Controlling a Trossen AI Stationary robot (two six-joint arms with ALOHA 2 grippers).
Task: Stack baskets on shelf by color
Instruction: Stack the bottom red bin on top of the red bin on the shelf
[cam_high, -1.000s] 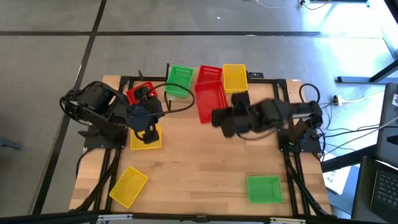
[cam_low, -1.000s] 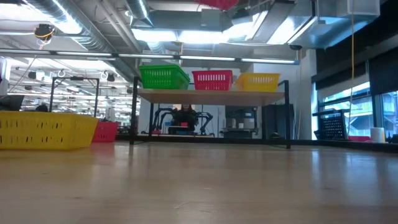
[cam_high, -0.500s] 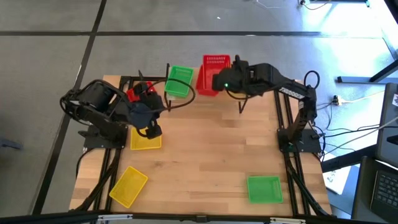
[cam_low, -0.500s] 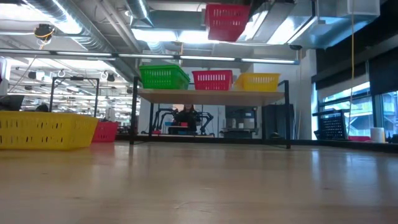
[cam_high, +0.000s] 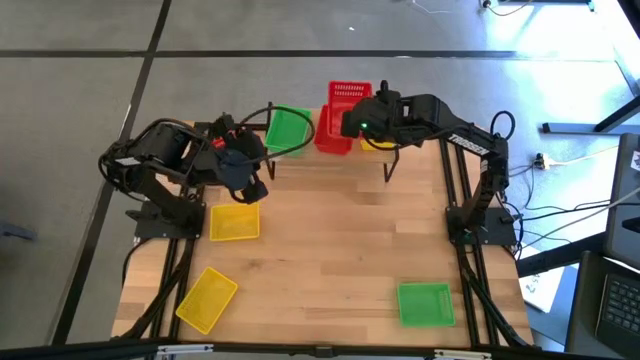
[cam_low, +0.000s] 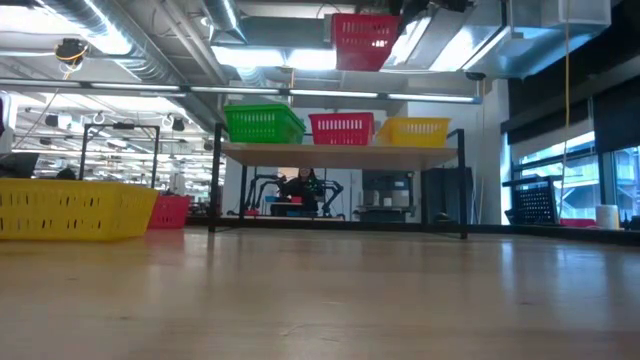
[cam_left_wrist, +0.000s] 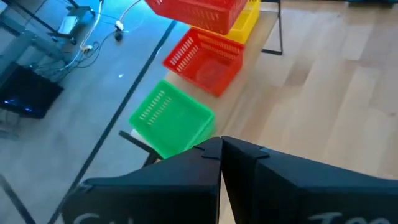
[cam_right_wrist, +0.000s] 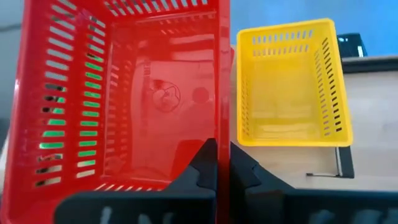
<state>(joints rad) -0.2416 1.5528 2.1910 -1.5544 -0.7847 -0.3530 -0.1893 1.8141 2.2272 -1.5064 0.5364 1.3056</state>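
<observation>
Right gripper (cam_right_wrist: 216, 163) pinching red basket (cam_high: 345, 105) by its wall, now above the shelf (cam_low: 340, 155) over its red basket, left gripper (cam_left_wrist: 221, 152) pressed together, risen toward the shelf.

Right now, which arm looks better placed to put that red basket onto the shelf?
The right. Its claw is shut on the raised red basket, above the shelf's red basket. The left claw holds nothing.

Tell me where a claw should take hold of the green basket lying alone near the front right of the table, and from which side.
Grip the green basket by one long side wall, coming straight down from above. It lies flat and open side up, apart from everything, so a thin upright rim probably suits a pinch. The right claw is shut on the red basket over the shelf.
</observation>
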